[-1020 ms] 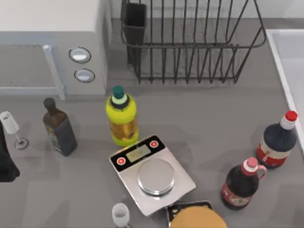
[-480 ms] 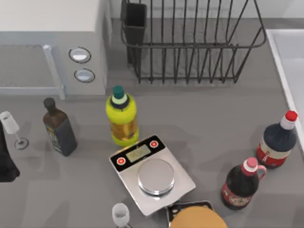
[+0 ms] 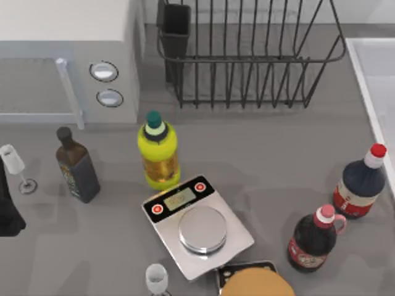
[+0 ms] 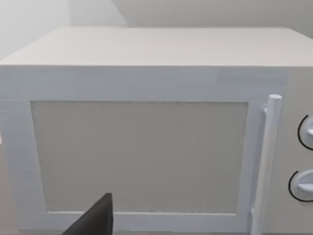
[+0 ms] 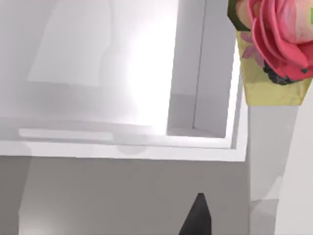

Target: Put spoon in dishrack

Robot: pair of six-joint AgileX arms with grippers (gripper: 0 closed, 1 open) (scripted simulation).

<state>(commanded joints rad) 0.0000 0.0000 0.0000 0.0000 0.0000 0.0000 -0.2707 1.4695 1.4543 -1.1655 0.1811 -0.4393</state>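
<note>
Sadly, no spoon could be seen on the grey counter [image 3: 271, 160]. The big black wire dishrack [image 3: 247, 61] sat at the back. Whether either gripper was open could not be told; the spoon should be found first.

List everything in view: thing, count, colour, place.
dishrack: 1, black wire, top centre, dark cup at its left corner
microwave: 1, white, top left
yellow bottle: 1, green cap, centre
dark bottle: 1, left
red-label bottles: 2, dark, right
scale: 1, silver, bottom centre
stemmed glasses: 2, clear, left edge and bottom
basin: 1, white, right edge
flower: 1, pink, right wrist view
left arm: black, left edge, parked
</note>
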